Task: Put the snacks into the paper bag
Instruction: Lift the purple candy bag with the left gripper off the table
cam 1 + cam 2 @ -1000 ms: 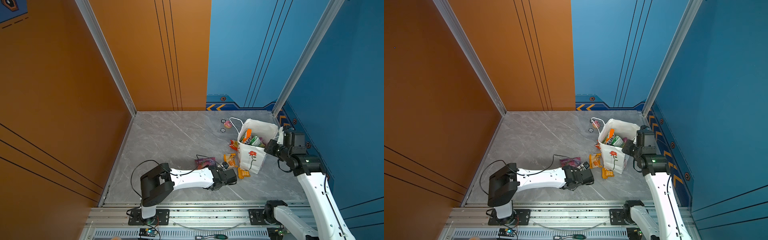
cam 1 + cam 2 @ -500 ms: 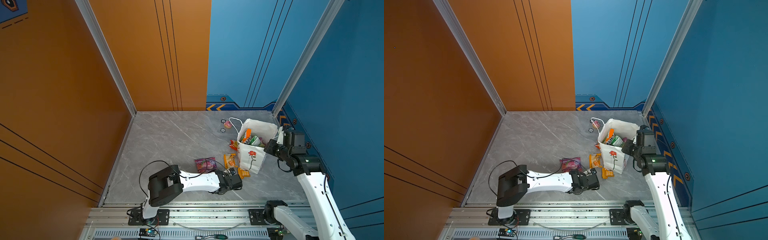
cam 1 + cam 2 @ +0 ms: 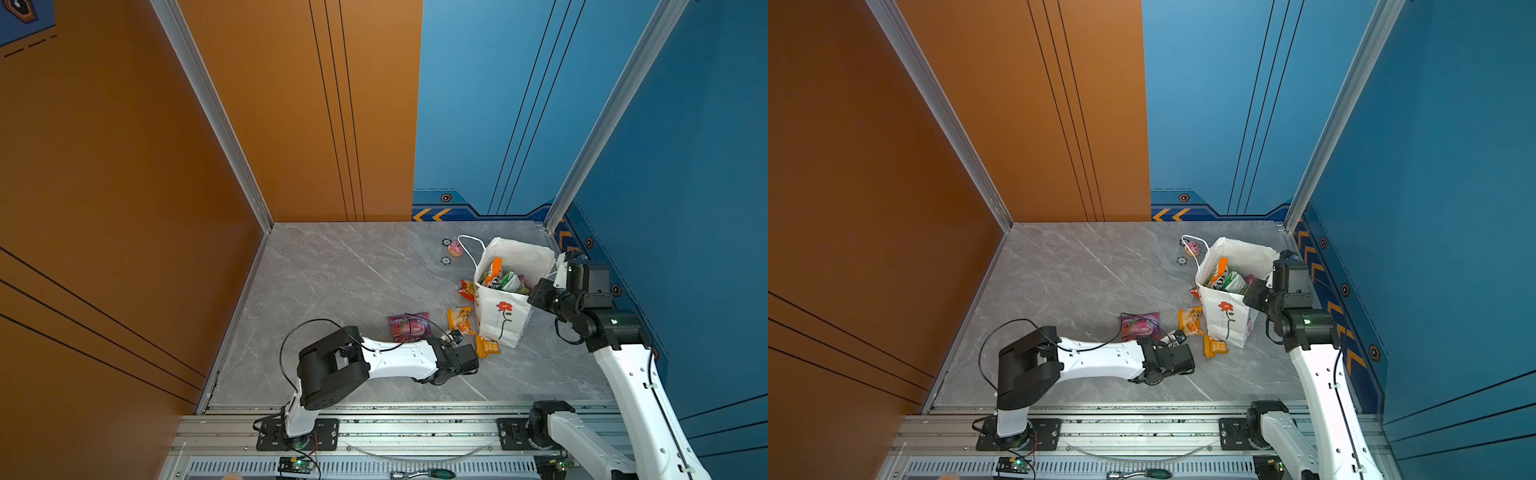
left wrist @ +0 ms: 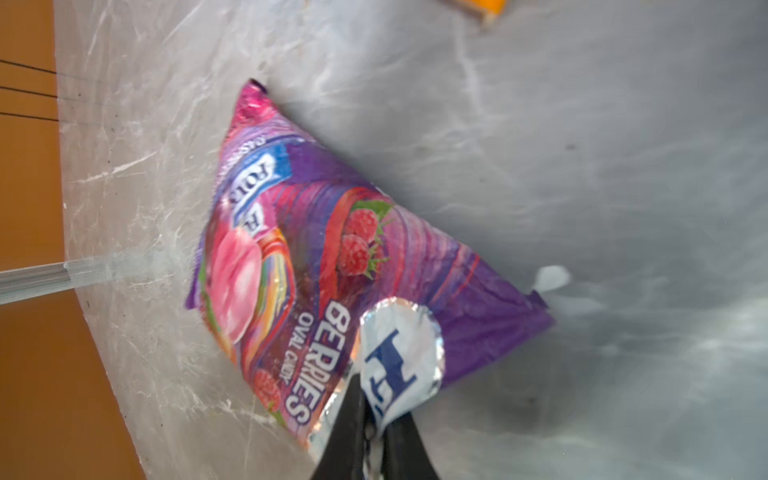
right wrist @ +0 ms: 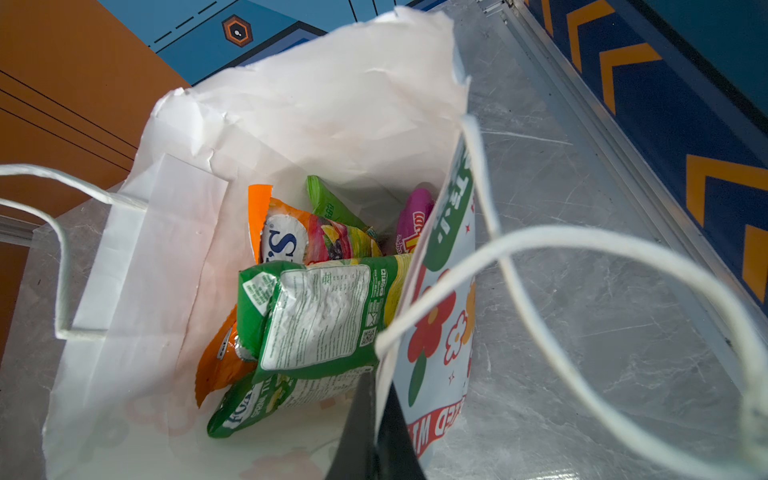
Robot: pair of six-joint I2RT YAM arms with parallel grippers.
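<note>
The white paper bag [image 3: 503, 322] with a red flower stands at the right in both top views. It holds several green and orange snacks [image 5: 316, 307]. My right gripper [image 5: 376, 386] is shut on the bag's near rim [image 3: 1252, 291]. A purple berry-candy packet [image 4: 316, 257] lies on the floor left of the bag [image 3: 1223, 320]. My left gripper [image 4: 376, 405] is closing on that packet's folded silver corner. Two orange packets [image 3: 459, 320] [image 3: 486, 347] lie at the bag's foot. Another orange-red one [image 3: 467, 289] lies at its left side.
A pink toy figure [image 3: 455, 248] and two small dark discs [image 3: 445, 260] lie behind the bag near its cord handle [image 3: 469, 249]. The right wall [image 3: 615, 291] stands close behind my right arm. Grey marble floor [image 3: 332, 282] stretches to the left.
My left gripper has nearly closed on the purple packet's corner, and the left arm's elbow has swung to the right. The right arm and the bag have not moved.
</note>
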